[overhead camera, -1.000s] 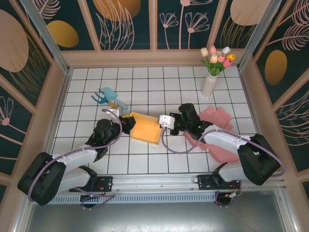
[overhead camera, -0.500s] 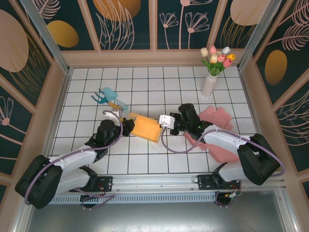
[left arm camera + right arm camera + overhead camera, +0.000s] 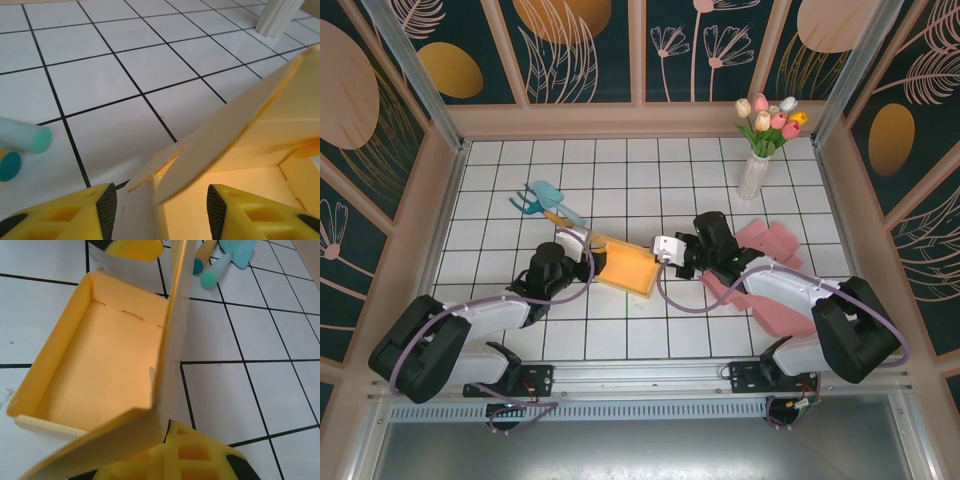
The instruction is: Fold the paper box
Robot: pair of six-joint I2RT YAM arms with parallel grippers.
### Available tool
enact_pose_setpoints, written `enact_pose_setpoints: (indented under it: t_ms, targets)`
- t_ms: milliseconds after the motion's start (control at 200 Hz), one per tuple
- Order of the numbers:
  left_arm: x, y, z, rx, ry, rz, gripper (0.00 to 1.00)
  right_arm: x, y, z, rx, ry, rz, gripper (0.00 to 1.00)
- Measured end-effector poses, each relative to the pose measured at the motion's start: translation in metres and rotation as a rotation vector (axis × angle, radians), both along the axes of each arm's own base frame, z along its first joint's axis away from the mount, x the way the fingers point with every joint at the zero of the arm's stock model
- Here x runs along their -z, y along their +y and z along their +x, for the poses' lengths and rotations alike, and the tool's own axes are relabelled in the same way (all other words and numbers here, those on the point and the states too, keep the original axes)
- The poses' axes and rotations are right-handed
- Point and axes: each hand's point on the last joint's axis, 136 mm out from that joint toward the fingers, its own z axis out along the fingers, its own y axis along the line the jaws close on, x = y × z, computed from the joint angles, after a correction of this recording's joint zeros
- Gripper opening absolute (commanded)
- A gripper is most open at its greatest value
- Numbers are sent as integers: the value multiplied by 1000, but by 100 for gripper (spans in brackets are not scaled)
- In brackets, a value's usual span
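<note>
The yellow paper box (image 3: 625, 265) lies open-topped mid-table between both arms. My left gripper (image 3: 583, 253) is at its left end, open. In the left wrist view the box's corner and a slanting flap (image 3: 225, 125) stand between the pads (image 3: 106, 205) without touching them; my left gripper (image 3: 161, 205) holds nothing. My right gripper (image 3: 667, 251) is at the box's right end. In the right wrist view the box's upright side wall (image 3: 175, 315) runs down into the closed yellow fingers (image 3: 200, 455); my right gripper (image 3: 165, 440) is shut on that wall.
Teal and blue tools (image 3: 542, 199) lie just behind the left gripper; their handles (image 3: 25, 139) show close by in the left wrist view. A white vase of tulips (image 3: 757, 165) stands back right. Flat pink paper sheets (image 3: 772, 242) lie under the right arm.
My left gripper has opened and let go of the box's left end. The box has shifted slightly right. The right gripper keeps its hold.
</note>
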Motion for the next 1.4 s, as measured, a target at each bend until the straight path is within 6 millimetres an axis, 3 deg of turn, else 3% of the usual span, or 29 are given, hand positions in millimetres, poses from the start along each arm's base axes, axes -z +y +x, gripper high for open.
enact_pose_setpoints:
  t_ms: [95, 280, 590, 786, 1111, 1226, 1396]
  targets:
    - [1, -4, 1, 25, -10, 5, 48, 0, -1, 0, -1, 6, 1, 0]
    - [-7, -12, 7, 55, -16, -12, 27, 0, -1, 0, -3, 9, 3, 0]
    - [-17, -33, 7, 110, 65, -148, 21, 1, -2, 2, 11, 2, -7, 0]
    - [-10, -31, 8, 81, 115, -179, 22, 2, -2, 3, 25, -12, -25, 0]
    - [33, -9, -2, -49, 233, -146, 35, 6, 9, 2, 17, -53, -107, 0]
    - [26, 2, -5, -104, 223, -169, 38, 7, 8, 3, 27, -63, -137, 0]
    - [-9, 23, -14, -193, 152, -264, 38, 10, 5, 5, 44, -77, -184, 0]
